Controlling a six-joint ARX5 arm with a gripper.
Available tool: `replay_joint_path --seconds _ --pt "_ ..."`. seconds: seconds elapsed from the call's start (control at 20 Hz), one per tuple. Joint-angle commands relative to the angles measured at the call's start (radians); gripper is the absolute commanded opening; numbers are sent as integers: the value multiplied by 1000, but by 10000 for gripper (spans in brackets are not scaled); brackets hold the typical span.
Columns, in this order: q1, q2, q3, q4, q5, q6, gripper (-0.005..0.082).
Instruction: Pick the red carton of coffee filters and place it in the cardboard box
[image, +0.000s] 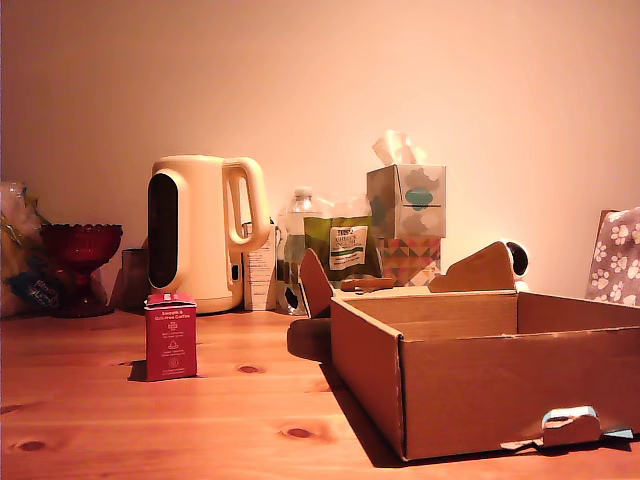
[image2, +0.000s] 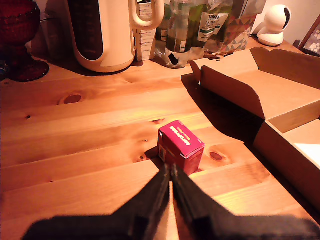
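Note:
The red carton of coffee filters (image: 170, 337) stands upright on the wooden table, at the exterior view's left, in front of the kettle. In the wrist view the carton (image2: 180, 145) sits just beyond my gripper (image2: 170, 172). My dark fingers are pressed together at their tips, holding nothing and short of the carton. The cardboard box (image: 460, 390) lies open at the exterior view's right, with a torn tape tab low on its front side. The box (image2: 232, 87) is also in the wrist view, beside the carton with bare table between. The arm does not show in the exterior view.
A cream kettle (image: 205, 230) and a dark red goblet (image: 80, 265) stand behind the carton. A patterned tissue box (image: 405, 220), a bottle and a green bag (image: 345, 245) line the back wall. A small white camera (image2: 275, 25) sits behind the box.

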Motion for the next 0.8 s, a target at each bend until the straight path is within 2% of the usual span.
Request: replay_joint_path --seconds 0.0,0.3,0.55,0.75 --pt "1 2 -23 13 -3 -2 -22" --pt "1 2 -23 12 -2 -2 -22" --pt "1 6 -23 51 22 -3 -22" --pt "0 114 -23 166 85 -3 -22"
